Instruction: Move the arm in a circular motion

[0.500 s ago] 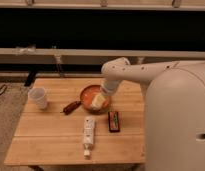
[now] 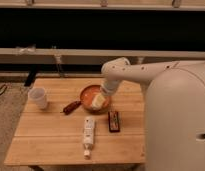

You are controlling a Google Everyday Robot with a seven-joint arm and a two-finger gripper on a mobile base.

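Note:
The glossy white arm (image 2: 141, 72) reaches from the big white body at the right out to the left, bends at a rounded elbow (image 2: 115, 70) and narrows to a downward wrist (image 2: 107, 89). The gripper (image 2: 98, 101) hangs at the wrist's end, just over an orange-brown pan (image 2: 86, 97) on the wooden table (image 2: 51, 135).
On the table stand a white cup (image 2: 38, 98) at the left, the pan with its dark red-brown handle, a white bottle lying down (image 2: 88, 134) and a dark flat packet (image 2: 114, 121). A long shelf rail (image 2: 56, 52) runs behind. The robot's body (image 2: 178, 120) fills the right.
The arm and gripper look nearly the same; the wrist still hangs over the pan. No object on the table has moved.

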